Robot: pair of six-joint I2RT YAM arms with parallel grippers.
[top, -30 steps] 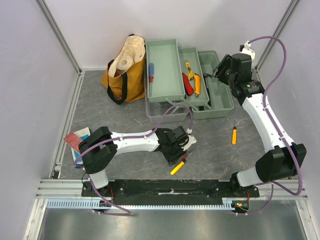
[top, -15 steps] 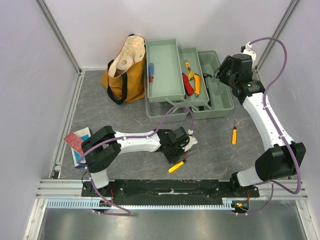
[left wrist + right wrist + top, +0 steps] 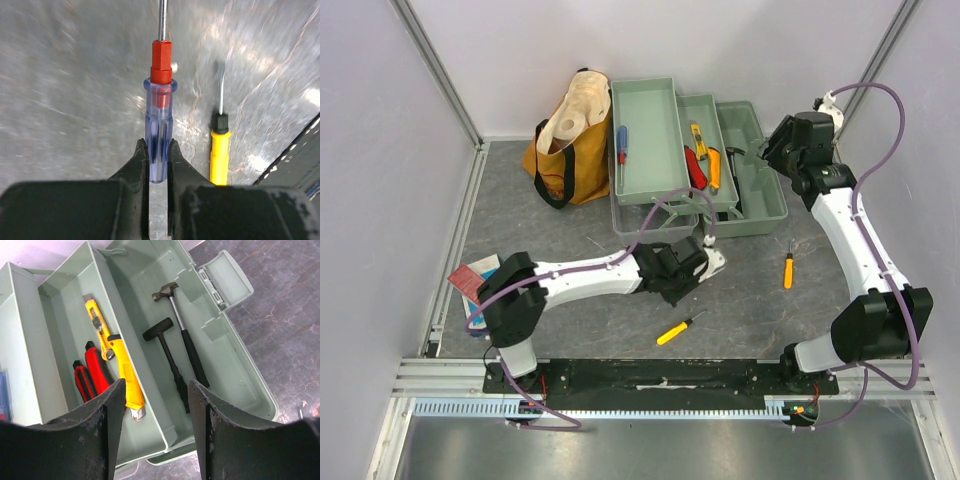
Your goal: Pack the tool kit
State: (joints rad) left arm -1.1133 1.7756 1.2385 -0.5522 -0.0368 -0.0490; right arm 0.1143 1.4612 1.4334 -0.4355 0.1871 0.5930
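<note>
The pale green toolbox stands open at the back, trays fanned out. My left gripper is shut on the clear blue handle of a red-collared screwdriver and holds it above the mat, in front of the box. A yellow screwdriver lies on the mat below it. My right gripper is open and empty above the box's right side. Two hammers lie in the deep compartment. Yellow knives and red-handled pliers lie in the middle tray.
An orange screwdriver lies on the mat right of the box. A blue and red screwdriver lies in the left tray. A mustard bag stands left of the box. A red-blue booklet lies at the left edge.
My left gripper has moved up and right, away from the yellow screwdriver and toward the box front. The right gripper has shifted slightly right over the box.
</note>
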